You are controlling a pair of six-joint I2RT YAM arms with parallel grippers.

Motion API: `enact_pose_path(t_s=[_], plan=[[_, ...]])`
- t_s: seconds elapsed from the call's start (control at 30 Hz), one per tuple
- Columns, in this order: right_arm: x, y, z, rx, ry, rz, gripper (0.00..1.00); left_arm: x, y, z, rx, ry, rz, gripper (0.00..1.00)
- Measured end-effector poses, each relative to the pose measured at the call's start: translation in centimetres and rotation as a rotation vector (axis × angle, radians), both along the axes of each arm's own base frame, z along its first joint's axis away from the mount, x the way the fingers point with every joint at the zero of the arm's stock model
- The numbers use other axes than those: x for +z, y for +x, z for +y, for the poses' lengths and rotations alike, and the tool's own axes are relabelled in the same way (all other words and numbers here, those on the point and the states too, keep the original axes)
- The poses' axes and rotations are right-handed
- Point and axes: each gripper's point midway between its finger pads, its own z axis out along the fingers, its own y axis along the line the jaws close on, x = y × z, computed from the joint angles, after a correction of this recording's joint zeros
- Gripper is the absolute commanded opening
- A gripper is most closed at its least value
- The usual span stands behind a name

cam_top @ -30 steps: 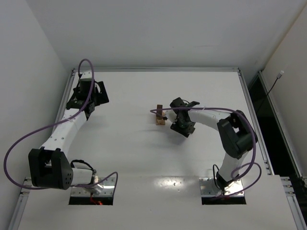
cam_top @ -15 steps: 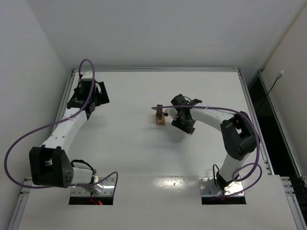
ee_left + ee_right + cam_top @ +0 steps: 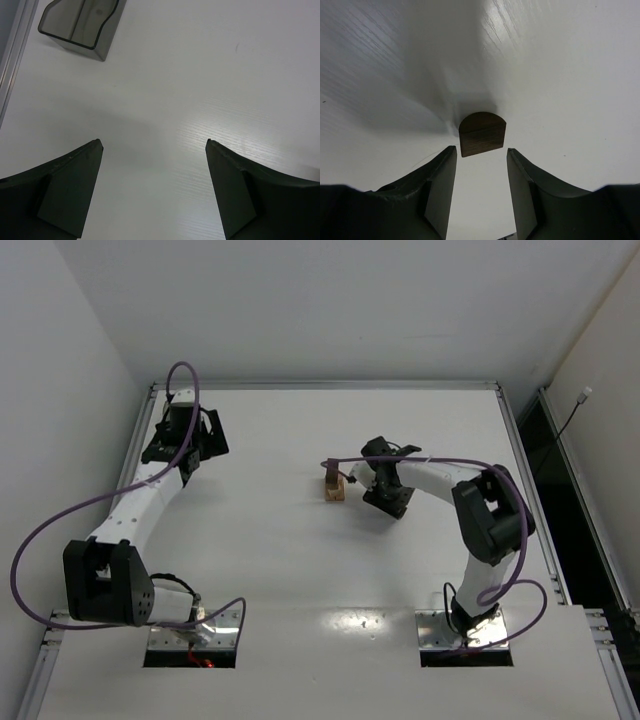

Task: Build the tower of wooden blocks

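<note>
The wood block tower is a short stack near the table's middle, a light tan block below and a dark brown piece on top. In the right wrist view a dark brown block with one rounded end sits just beyond my fingertips, not between them. My right gripper is open and empty; in the top view it is right beside the tower, on its right. My left gripper is open and empty above bare table at the far left.
A translucent grey plastic bin lies ahead and to the left of the left gripper, near the table's metal left edge rail. A purple cable runs along the right arm above the table.
The right wrist has shifted slightly away from the near edge while staying next to the tower. The left gripper has stayed in place. The tower has not moved.
</note>
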Motion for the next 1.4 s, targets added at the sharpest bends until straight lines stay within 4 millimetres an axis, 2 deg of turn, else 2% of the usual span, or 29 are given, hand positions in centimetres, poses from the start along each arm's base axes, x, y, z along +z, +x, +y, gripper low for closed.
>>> enact_pose_path(t_s=[0.6,0.7,0.83,0.87,1.0,1.13,1.27,1.4], plan=[[-1.4,-0.1,0.2,0.009,-0.007,0.038,0.42,-0.5,0.2,0.0,0.002,0.003,0.013,0.81],[-1.6,0.1,0.2,0.008,-0.009,0.045,0.36,-0.4,0.2,0.0,0.003,0.004,0.012,0.81],[-1.7,0.2,0.2,0.011,-0.008,0.052,0.12,-0.4,0.2,0.1,0.006,0.005,0.011,0.81],[-1.6,0.3,0.2,0.01,-0.009,0.05,0.0,-0.4,0.2,0.1,0.006,0.005,0.011,0.81],[-1.4,0.6,0.2,0.0,-0.002,0.044,0.0,-0.4,0.2,0.1,0.006,0.006,0.011,0.81],[-1.3,0.0,0.2,-0.016,0.021,0.082,0.0,-0.4,0.2,0.1,0.006,0.005,0.011,0.81],[0.4,-0.7,1.8,-0.068,0.166,0.153,0.0,0.4,-0.2,-0.6,-0.023,-0.01,-0.011,0.81],[5.6,0.8,5.0,-0.124,0.457,0.182,0.0,2.6,-2.6,-3.7,-0.183,-0.051,-0.093,0.81]])
